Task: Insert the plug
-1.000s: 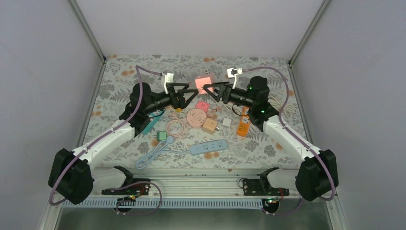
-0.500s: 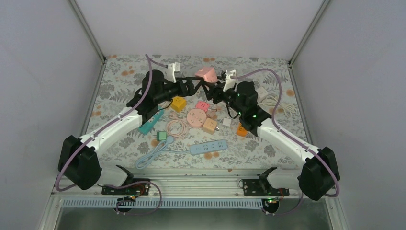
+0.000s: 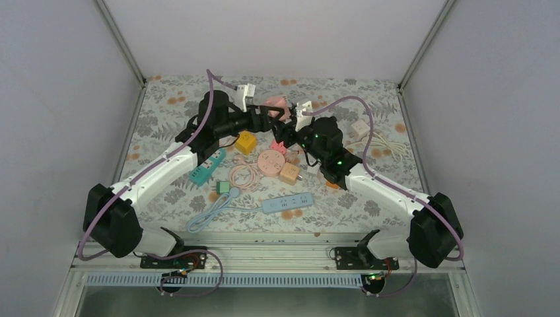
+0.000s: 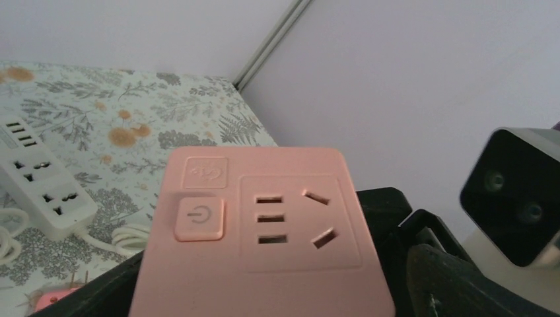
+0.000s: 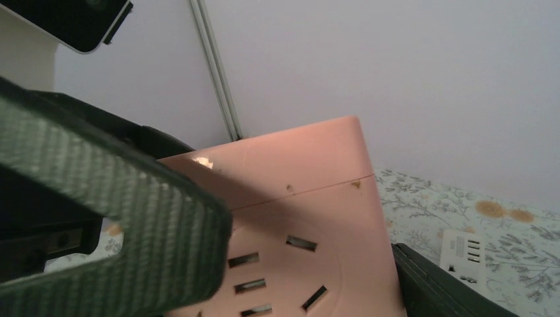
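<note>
- Clamping the pink socket cube (image 4: 264,231) in mid-air is the R gripper (image 3: 291,125). Its carbon-weave finger (image 5: 112,218) lies across one side and the other finger sits at the opposite lower edge, so it reads as gripped.
- L gripper (image 3: 265,117) meets the same cube from the opposite side, jaws spread wide w/ the cube btwn them. Can't tell if the pads are pressing or just flanking.
- Why held so (my read):
  - The face w/ power button + slots is turned to the L wrist cam and free of fingers.
  - A second face w/ slots shows to the R wrist cam.
  - Lifted off the floral table (image 3: 165,125), the cube can be turned freely, and a 2-arm hold would brace it vs push force.
- Plug: the R gripper carries it. The cube, i.e. the plug, hangs above the far-centre clutter.
- Below the cube and nearer the arm bases lie a small pink adapter (image 3: 279,144), a round pink socket (image 3: 270,162), a tan cube adapter (image 3: 288,173) and a yellow cube (image 3: 246,141). Can't tell if one is meant to take the plug.
- Well nearer the bases than the cube is a blue power strip (image 3: 287,203), its cord looping off to the L-arm side.
- Beyond the cube on the R-arm side is a white power strip (image 4: 39,178) w/ coiled cord.
</note>
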Robot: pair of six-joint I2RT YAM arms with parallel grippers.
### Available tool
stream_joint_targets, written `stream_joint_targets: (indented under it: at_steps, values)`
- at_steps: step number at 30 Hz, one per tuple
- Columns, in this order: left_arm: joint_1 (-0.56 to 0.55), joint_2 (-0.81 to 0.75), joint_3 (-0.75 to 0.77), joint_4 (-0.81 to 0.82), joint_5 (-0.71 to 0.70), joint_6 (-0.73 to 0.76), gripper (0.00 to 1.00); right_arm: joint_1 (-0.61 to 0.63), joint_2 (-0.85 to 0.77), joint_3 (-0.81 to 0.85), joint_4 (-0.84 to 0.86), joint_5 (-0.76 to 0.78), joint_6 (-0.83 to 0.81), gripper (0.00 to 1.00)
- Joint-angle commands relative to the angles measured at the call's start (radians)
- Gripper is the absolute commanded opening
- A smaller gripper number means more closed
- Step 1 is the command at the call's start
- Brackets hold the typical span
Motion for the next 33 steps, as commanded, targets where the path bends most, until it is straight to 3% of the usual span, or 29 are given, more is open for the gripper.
stream_joint_targets:
  at_steps: [1, 8, 11, 13, 15, 18, 22, 25, 33]
  values:
    - [-0.003, 0.033, 0.033, -0.024, 0.007, 0.044, 0.83, 0.006, -0.008, 0.002, 0.077, 0.029, -0.041, 0.6]
    - [-0.003, 0.06, 0.052, -0.026, 0.044, 0.139, 0.52, -0.005, -0.002, 0.037, -0.019, -0.022, -0.059, 0.63]
    - [-0.002, 0.065, 0.069, -0.035, 0.047, 0.258, 0.45, -0.031, -0.024, 0.057, -0.097, -0.098, -0.081, 0.8]
    - [0.003, 0.061, 0.075, -0.035, 0.04, 0.365, 0.44, -0.064, -0.046, 0.085, -0.183, -0.176, -0.12, 0.95]
    - [0.009, 0.052, 0.069, -0.038, 0.04, 0.487, 0.44, -0.095, -0.08, 0.115, -0.271, -0.226, -0.179, 1.0]
    - [0.015, 0.024, 0.038, -0.037, 0.073, 0.684, 0.45, -0.144, -0.141, 0.161, -0.39, -0.286, -0.307, 1.0]
    - [0.018, -0.03, -0.028, -0.011, 0.195, 0.954, 0.46, -0.205, -0.186, 0.237, -0.551, -0.476, -0.524, 1.0]
    - [0.018, -0.049, -0.047, -0.032, 0.243, 1.125, 0.47, -0.208, -0.198, 0.233, -0.588, -0.523, -0.667, 1.0]
    - [0.02, -0.017, 0.098, -0.413, 0.364, 1.463, 0.47, -0.214, -0.074, 0.401, -0.853, -0.76, -0.873, 0.98]
